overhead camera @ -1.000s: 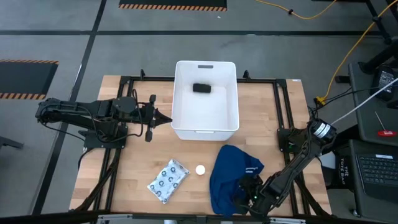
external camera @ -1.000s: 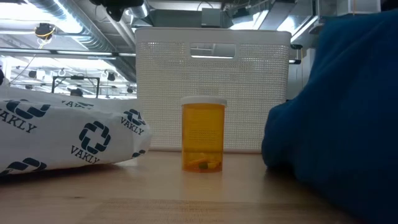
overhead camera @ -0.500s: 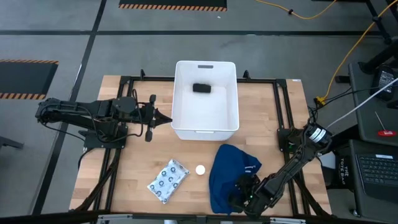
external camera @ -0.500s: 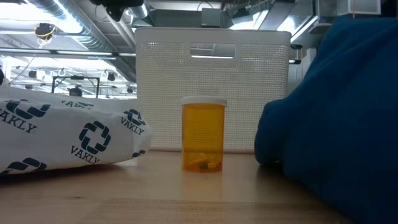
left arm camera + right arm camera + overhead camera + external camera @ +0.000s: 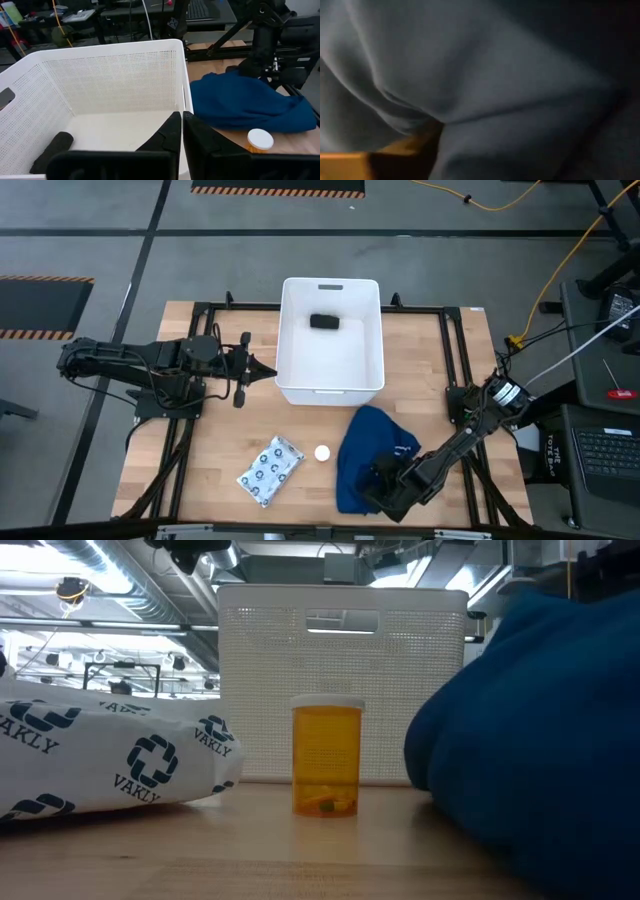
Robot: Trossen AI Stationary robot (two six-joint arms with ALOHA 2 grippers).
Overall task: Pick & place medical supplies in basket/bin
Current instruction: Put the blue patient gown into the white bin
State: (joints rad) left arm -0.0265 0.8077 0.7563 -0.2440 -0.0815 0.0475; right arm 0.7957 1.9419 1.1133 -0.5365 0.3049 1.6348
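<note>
over on the left of the overhead frame, the left gripper [image 5: 262,370] sits parked beside the tub's left wall, fingers pressed together to a point, nothing between them. its own wrist camera looks past those joined tips straight at the tub's perforated side.

below it, lower left of centre, the white packet [image 5: 270,470] with blue rings lies flat on the wooden table [image 5: 440,360], tilted on a diagonal. just to its right stands the amber bottle [image 5: 322,452], white cap up, upright and apart from the packet; from table height the bottle [image 5: 327,756] stands dead centre with the tub wall behind it.

top centre, the white tub [image 5: 331,385] sits on the table's far half, and the small black block [image 5: 323,322] lies inside it, near the upper wall under the slot handle.

moving right, the dark blue garment [image 5: 368,452] is bunched in a heap in the lower middle, close to the bottle but not touching it. the right gripper [image 5: 383,492] is down at the garment's lower edge, buried in the cloth; its wrist view is filled with blue folds, and i cannot tell whether its fingers are spread or closed.
</note>
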